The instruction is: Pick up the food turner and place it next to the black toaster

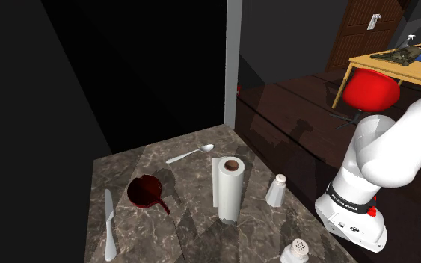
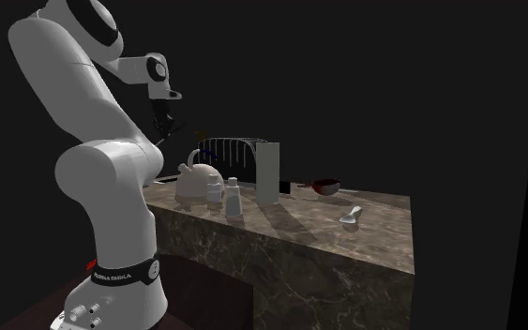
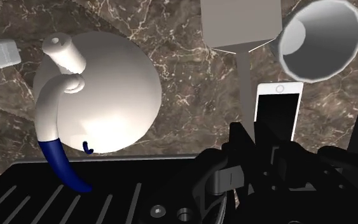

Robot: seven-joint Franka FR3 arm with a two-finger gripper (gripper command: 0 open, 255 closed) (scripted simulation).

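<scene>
Lettering: a black band [image 2: 121, 276] around the arm's base carries white letters reading FRANKA EMIKA. The same band sits at the lower right of the shoulder view, where its letters are small but legible.
Food turner [image 3: 241, 24]: pale grey, with a flat square blade and a straight handle. In the wrist view it lies between the kettle [image 3: 101, 95] and a grey cup-shaped vessel [image 3: 320, 38], its handle running back to the gripper.
Gripper [image 2: 162, 120]: upper left of the second exterior view, raised well above the desk [image 1: 126, 168] and to one side of the kettle.
Jaws: in the wrist view their black parts overlap the end of the turner's handle. Whether they are spread, pressed together or pinching the handle cannot be told.
Black toaster [image 3: 50, 191]: slotted top, just beside the kettle. In the second exterior view it stands behind the kettle, near the frame's centre.
Kettle detail: white and round, with the lower part of its handle blue.
Phone [image 3: 276, 111]: white and flat, just beside the turner's handle.
Shoulder view content: knife [image 1: 108, 223] at lower left, red pan [image 1: 146, 193], spoon [image 1: 191, 155], paper roll [image 1: 228, 187] at centre, two shakers [image 1: 276, 190].
Shoulder view background: red chair [image 1: 369, 90] and wooden table [image 1: 366, 60], upper right.
Second exterior view content: the pan, spoon and roll stand right of the kettle on the marbled desk.
</scene>
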